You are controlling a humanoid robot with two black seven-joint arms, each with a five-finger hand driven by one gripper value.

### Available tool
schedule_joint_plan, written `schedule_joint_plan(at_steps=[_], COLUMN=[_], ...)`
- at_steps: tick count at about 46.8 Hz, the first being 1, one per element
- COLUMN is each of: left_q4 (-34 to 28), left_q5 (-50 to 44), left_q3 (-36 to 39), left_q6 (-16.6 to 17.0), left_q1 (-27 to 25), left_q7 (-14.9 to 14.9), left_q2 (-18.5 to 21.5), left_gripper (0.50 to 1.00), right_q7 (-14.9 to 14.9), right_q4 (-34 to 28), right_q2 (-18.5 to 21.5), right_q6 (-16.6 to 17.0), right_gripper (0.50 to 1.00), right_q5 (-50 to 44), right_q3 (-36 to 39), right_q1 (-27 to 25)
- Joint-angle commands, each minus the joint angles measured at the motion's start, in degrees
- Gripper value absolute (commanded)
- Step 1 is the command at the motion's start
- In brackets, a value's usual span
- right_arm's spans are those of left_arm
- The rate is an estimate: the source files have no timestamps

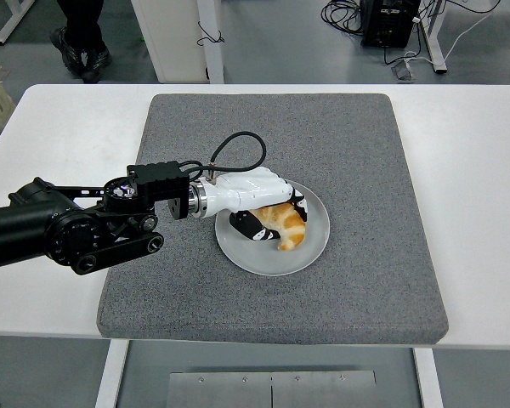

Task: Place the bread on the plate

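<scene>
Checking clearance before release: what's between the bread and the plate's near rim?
Head view: only bare plate surface lies between the bread, held by the left hand, and the near rim.

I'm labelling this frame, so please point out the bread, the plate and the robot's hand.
bread (287, 224): head view, on its golden crust.
plate (257, 257): head view, on its bare near-left part.
left hand (253, 193): head view, on the white back of the hand.
</scene>
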Motion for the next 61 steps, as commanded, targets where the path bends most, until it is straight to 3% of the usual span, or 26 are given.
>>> schedule_joint_plan(at_steps=[1, 16, 17, 18, 19, 26, 45, 61], left_q4=[0.09, 0.09, 0.09, 0.09, 0.09, -0.53, -8.61, -10.46], left_q5=[0.0, -0.43, -0.61, -0.7, -0.79, -0.96, -3.07, -18.44], left_q3=[-0.01, -0.45, -0.54, -0.54, -0.63, -0.72, -4.93, -8.45], left_q6=[-0.04, 0.04, 0.04, 0.04, -0.04, -0.04, -0.57, -0.84], left_q1=[0.06, 0.06, -0.03, -0.03, -0.03, -0.12, -2.4, -6.53], left_q7=[-0.01, 0.08, 0.08, 0.08, 0.08, -0.45, -0.54, -0.45], left_q2=[0.0, 0.08, 0.17, 0.17, 0.26, 1.05, 8.52, 13.53], left_gripper=[0.5, 0.5, 0.58, 0.724, 0.823, 0.97, 0.974, 0.975], right_q7=[-0.02, 0.07, 0.07, -0.02, -0.02, -0.02, 0.07, -0.02], right_q4=[0.0, 0.0, 0.0, 0.0, 0.0, 0.0, 0.0, 0.0], right_q2=[0.0, 0.0, 0.0, 0.0, 0.0, 0.0, 0.0, 0.0], right_q6=[0.0, 0.0, 0.0, 0.0, 0.0, 0.0, 0.0, 0.0], right_gripper=[1.0, 1.0, 1.0, 1.0, 1.0, 1.0, 1.0, 1.0], right_q5=[0.0, 0.0, 0.0, 0.0, 0.0, 0.0, 0.0, 0.0], right_q3=[0.0, 0.0, 0.0, 0.0, 0.0, 0.0, 0.0, 0.0], right_q1=[-0.01, -0.01, -0.01, -0.01, -0.01, -0.01, -0.01, -0.01])
